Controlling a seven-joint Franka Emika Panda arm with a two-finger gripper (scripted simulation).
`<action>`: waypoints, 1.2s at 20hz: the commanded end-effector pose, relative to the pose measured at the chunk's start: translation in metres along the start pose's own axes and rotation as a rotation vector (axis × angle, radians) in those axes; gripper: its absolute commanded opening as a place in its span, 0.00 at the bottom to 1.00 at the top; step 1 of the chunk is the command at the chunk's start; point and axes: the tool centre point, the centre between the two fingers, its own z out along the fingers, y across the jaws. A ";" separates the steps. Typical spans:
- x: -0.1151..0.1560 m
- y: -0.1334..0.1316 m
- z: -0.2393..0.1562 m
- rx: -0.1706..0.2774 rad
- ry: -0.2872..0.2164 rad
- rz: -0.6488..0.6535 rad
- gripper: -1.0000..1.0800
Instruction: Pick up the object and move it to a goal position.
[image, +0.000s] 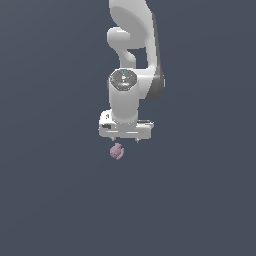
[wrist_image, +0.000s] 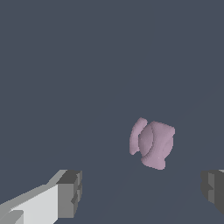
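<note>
Here I have one gripper (image: 126, 140) at the end of the single white arm (image: 135, 60), pointing straight down, and its two fingers stand wide apart with nothing between the pads. In the wrist view I count both fingertips: one dark grey pad (wrist_image: 70, 192) on a white finger body at one edge, the other pad (wrist_image: 214, 190) only partly in frame at the opposite edge, with a broad gap of bare ground between them. There is exactly one object (wrist_image: 152, 143), a small lumpy mauve-pink blob with rounded knobs. In that view it lies beyond the line joining the two pads, nearer the partly seen pad, and touches neither. In the exterior view the object (image: 116, 151) sits just below the gripper's white crossbar, toward the exterior view's left of the gripper's middle, close under one fingertip but apart from it. Around everything is one flat, uniform slate-blue ground (image: 50, 200); whether the blob rests on it I cannot tell, since no shadow shows.
</note>
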 end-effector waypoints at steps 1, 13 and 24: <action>0.000 0.011 0.014 0.003 0.003 0.062 0.96; -0.003 0.050 0.059 0.005 0.020 0.269 0.96; -0.003 0.050 0.086 0.004 0.019 0.267 0.96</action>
